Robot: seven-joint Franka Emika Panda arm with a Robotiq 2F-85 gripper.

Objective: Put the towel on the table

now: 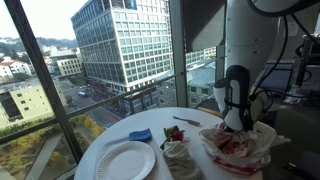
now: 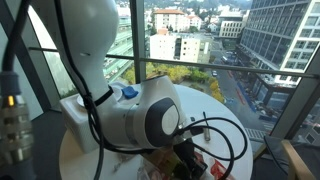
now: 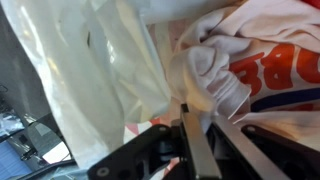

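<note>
The gripper (image 1: 238, 128) is down in a clear plastic bag (image 1: 262, 150) on the round white table (image 1: 155, 122), w/ a plate (image 1: 125, 160) & a blue thing (image 1: 140, 134) near. The towel (image 3: 265, 70), white w/ red letters, lies in the bag, right at the finger tips. Can't tell if the jaws pinch it.

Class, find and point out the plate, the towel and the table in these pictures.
plate (image 1: 125, 160), in an exterior view, centre of its face.
towel (image 3: 215, 68), wrist view, bunched white fold.
table (image 1: 155, 120), in an exterior view, bare top behind the plate.
</note>
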